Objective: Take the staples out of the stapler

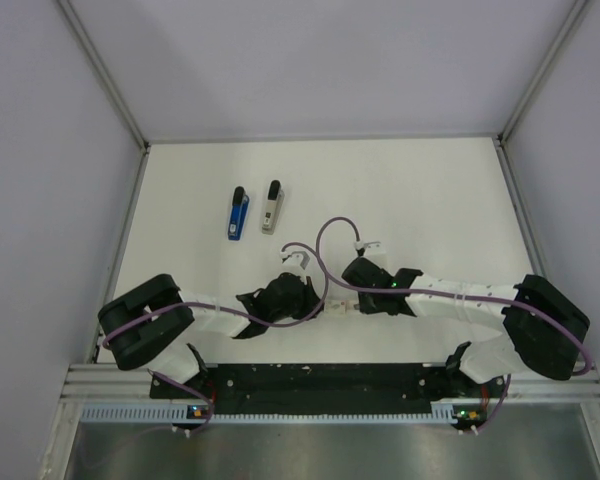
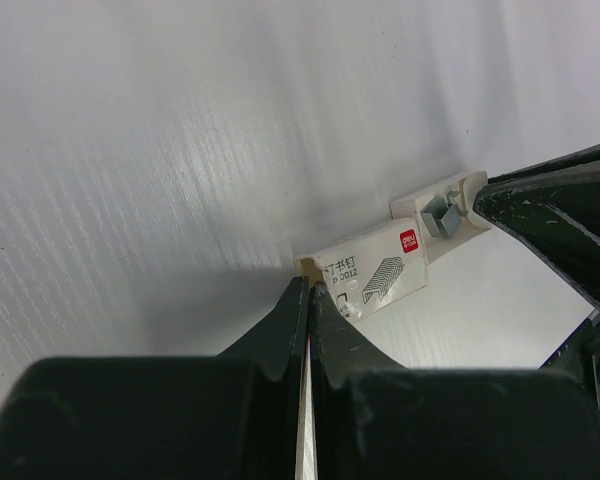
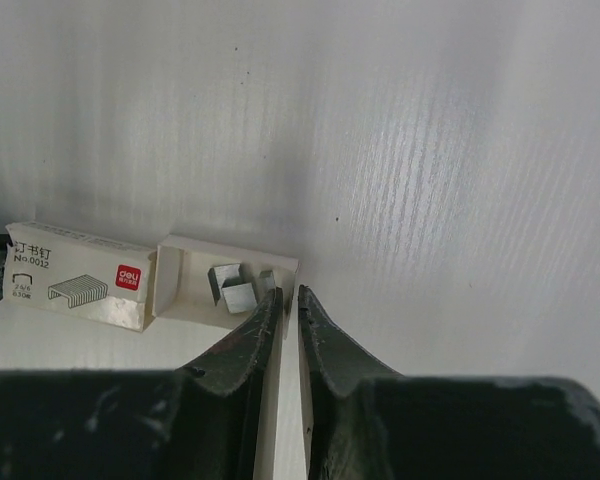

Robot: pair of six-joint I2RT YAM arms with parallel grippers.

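Left claw point(image 2: 308, 292) pinches the staple box sleeve point(image 2: 375, 270), right claw point(image 3: 289, 297) is closing on its tray point(image 3: 178, 285); the blue stapler point(image 1: 238, 213) and grey stapler point(image 1: 271, 207) lie well beyond both, likely rigid, slick, best gripped across the sides.

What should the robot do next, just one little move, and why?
Probably close the right gripper fully to grip the tray's end wall. The tray is already pulled out of the sleeve, which the left gripper pinches, and a few staples show inside. The blue stapler and the grey stapler lie farther back, untouched.
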